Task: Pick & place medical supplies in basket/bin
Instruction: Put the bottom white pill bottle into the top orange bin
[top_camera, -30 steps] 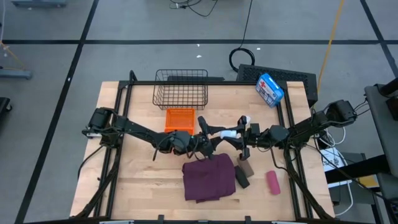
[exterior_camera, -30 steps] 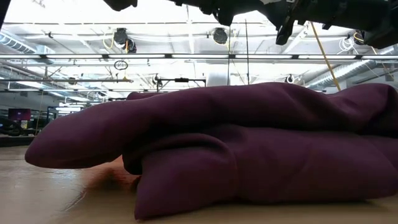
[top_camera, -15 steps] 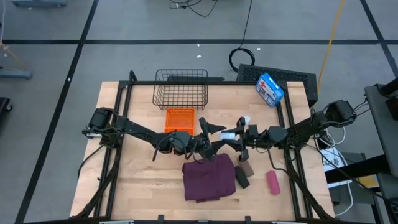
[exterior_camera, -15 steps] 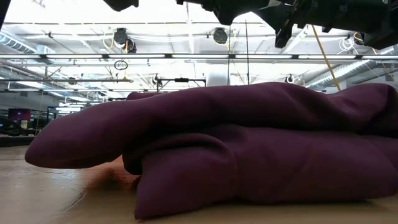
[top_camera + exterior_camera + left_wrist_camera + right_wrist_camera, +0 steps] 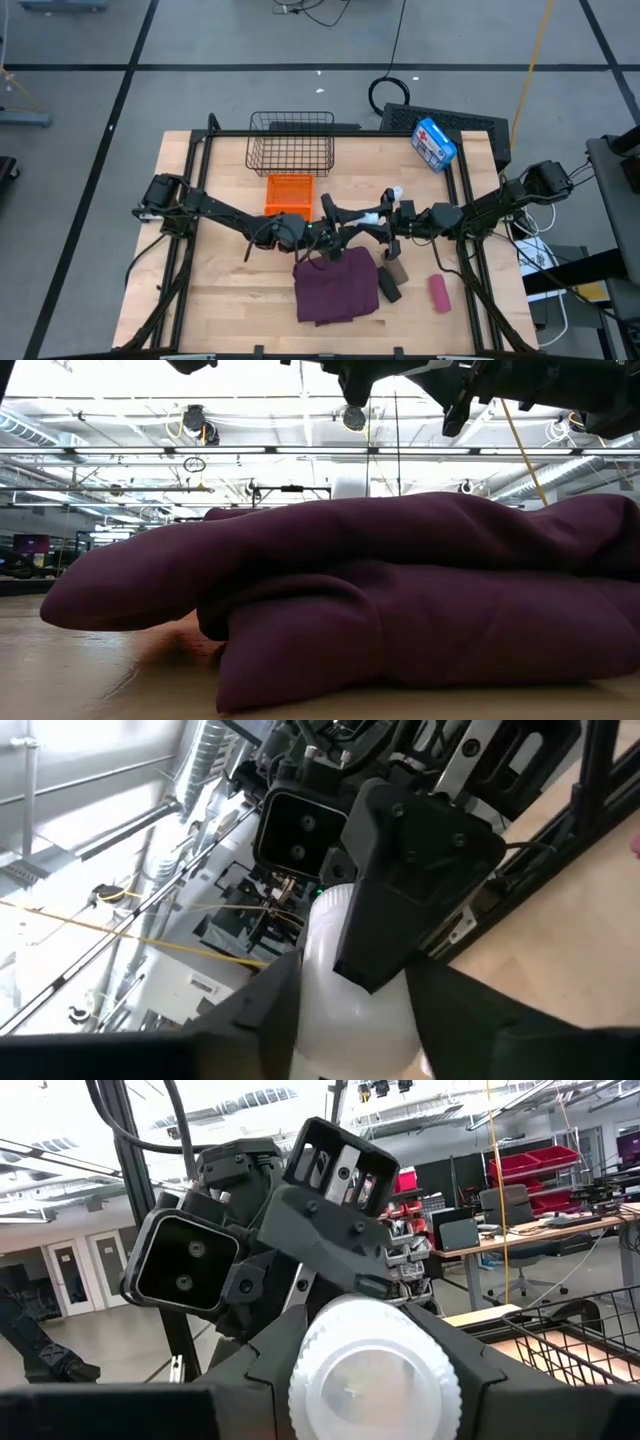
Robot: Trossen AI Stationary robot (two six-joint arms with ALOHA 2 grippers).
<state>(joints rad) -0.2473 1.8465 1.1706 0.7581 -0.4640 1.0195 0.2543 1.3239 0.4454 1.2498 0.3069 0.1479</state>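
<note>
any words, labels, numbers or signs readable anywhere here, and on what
No readable words or numbers in any view.
Red cross sign: on the blue-and-white box at the table's far right corner; any print beside it is too small to read.
White vial held between both grippers: ridged cap, no label legible.
Signs in the room behind, seen in the low view: too blurred to read.

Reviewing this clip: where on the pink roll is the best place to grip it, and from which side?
Judging by the high view, the pink roll lies flat on its side with bare table around it. Come straight down from above and pinch across its narrow middle, fingers straddling its long sides.
</note>
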